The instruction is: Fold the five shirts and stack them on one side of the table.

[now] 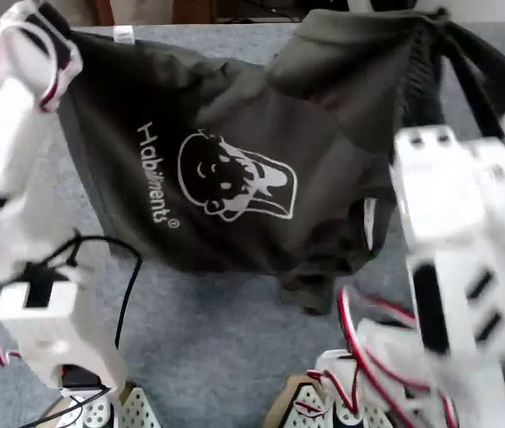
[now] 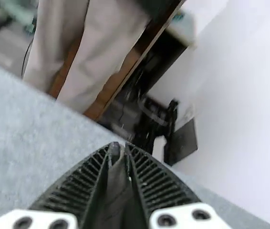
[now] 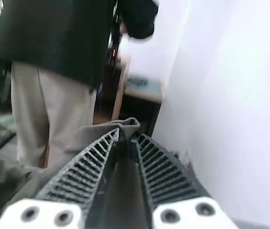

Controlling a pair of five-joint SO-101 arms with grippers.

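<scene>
A dark grey shirt (image 1: pixel 324 116) hangs from the two raised grippers over the far half of the table (image 1: pixel 208 348), front up, with a white drawing (image 1: pixel 233 178) and white lettering across the chest. It is held at both far corners. The left gripper (image 2: pixel 118 151) has its ribbed black jaws pressed together on a thin fold of the dark cloth. The right gripper (image 3: pixel 125 136) is clamped the same way on a thicker bunch, which pokes out past its tips. From these two holds the cloth runs toward the near side, where the hem lies on the table. The hem is fairly straight at the left and crumpled into a loose lump (image 1: pixel 319 290) at the right. A small white tag (image 1: pixel 123 34) shows at the far left corner of the shirt.

The table has a plain grey, felt-like cover, and a bare strip of it lies between the hem and the arm bases at the near edge. A black cable (image 1: pixel 129 285) loops over this strip next to the left arm's white housing.

Past the far edge of the table, the left wrist view shows a slanting wooden frame (image 2: pixel 125 71), a black stand (image 2: pixel 166 126) with tangled leads, and a white wall (image 2: pixel 240 95). The right wrist view shows the same pale wall beside a wooden cabinet (image 3: pixel 120 90).
</scene>
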